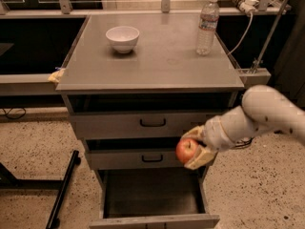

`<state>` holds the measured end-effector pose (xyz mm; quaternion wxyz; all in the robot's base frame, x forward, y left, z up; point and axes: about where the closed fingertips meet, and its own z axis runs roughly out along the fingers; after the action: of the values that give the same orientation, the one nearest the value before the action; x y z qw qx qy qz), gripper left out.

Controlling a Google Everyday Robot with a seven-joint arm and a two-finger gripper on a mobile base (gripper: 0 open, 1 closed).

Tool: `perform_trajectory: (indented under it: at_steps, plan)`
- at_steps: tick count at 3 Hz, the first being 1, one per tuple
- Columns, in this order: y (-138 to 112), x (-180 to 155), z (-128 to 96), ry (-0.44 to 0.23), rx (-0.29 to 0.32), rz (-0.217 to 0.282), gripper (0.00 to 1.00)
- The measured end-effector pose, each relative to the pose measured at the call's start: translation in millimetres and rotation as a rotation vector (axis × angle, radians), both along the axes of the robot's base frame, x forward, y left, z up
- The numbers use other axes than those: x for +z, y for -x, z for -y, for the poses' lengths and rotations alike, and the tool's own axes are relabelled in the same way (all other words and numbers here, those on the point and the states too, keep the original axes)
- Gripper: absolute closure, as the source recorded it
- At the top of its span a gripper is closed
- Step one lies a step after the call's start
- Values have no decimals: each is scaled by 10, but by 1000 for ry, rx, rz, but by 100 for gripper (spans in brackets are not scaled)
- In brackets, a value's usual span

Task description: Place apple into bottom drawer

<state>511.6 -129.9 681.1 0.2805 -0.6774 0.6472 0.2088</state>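
Observation:
My gripper [191,149] is shut on the red-orange apple [186,150] and holds it in front of the middle drawer, at its right end. The white arm reaches in from the right. The bottom drawer [152,194] of the grey cabinet is pulled open below the apple, showing its dark tray interior. The apple hangs above the drawer's right rear part, well clear of the tray floor.
A white bowl [123,37] and a clear water bottle [208,26] stand on the cabinet top [157,61]. The two upper drawers with black handles [152,123] are closed. A black stand leg [62,192] lies on the speckled floor at left.

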Motion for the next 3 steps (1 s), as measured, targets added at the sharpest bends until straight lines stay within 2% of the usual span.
perform_trajectory:
  at_steps: [1, 2, 3]
  plan:
    - [-95, -922, -55, -83, 12, 68, 100]
    - [-422, -1706, -51, -128, 16, 123, 100]
    - [-535, -2572, -54, -160, 16, 77, 100]
